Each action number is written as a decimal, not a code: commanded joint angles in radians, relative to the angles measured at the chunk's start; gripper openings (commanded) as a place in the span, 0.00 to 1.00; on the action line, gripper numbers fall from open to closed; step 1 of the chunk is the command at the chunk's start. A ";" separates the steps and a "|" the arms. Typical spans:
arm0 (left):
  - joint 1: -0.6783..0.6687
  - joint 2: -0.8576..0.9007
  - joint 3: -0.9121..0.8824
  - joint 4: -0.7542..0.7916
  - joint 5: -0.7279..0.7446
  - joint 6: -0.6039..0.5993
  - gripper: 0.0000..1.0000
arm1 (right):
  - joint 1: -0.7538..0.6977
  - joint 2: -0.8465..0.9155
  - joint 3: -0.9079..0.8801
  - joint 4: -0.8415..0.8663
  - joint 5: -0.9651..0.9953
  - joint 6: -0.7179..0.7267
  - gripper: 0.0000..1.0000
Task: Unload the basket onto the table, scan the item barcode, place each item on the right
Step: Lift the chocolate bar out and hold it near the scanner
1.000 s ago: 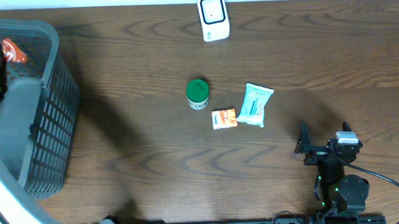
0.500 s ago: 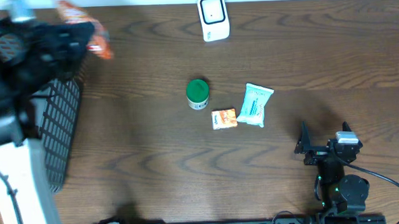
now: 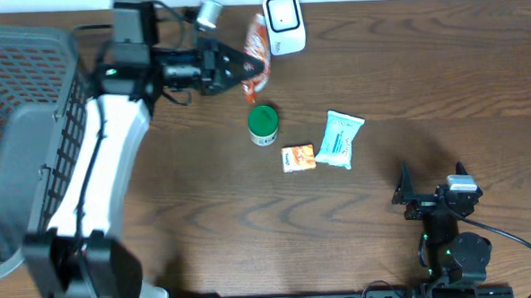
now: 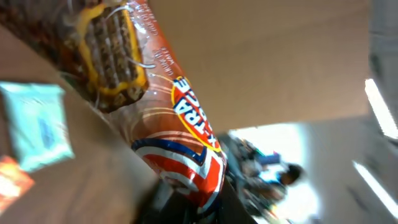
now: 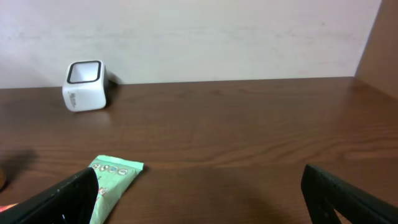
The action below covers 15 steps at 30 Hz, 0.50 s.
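The snack packet (image 3: pixel 256 49) is up off the table, right beside the white scanner (image 3: pixel 284 23), on the side nearest the grey basket (image 3: pixel 31 132). The left gripper (image 3: pixel 240 69) is squeezed tight on it. The right gripper (image 3: pixel 431 188) sits far from the scanner, fingers wide apart, holding nothing. Between it and the scanner lie a green-lidded tub (image 3: pixel 263 124), a small orange pack (image 3: pixel 298 157) and a pale wipes pack (image 3: pixel 340 139). The table (image 3: pixel 205 214) is dark brown wood. A pale wall (image 5: pixel 217 31) stands just behind the scanner.
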 commanded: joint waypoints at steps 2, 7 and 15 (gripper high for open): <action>0.002 0.055 -0.003 -0.045 0.148 0.005 0.07 | 0.009 -0.004 -0.001 -0.004 0.002 -0.014 0.99; 0.002 0.073 -0.003 -0.089 0.148 -0.090 0.07 | 0.009 -0.004 -0.001 -0.004 0.002 -0.014 0.99; 0.005 0.073 -0.003 -0.089 0.148 -0.233 0.07 | 0.009 -0.004 -0.001 -0.004 0.002 -0.014 0.99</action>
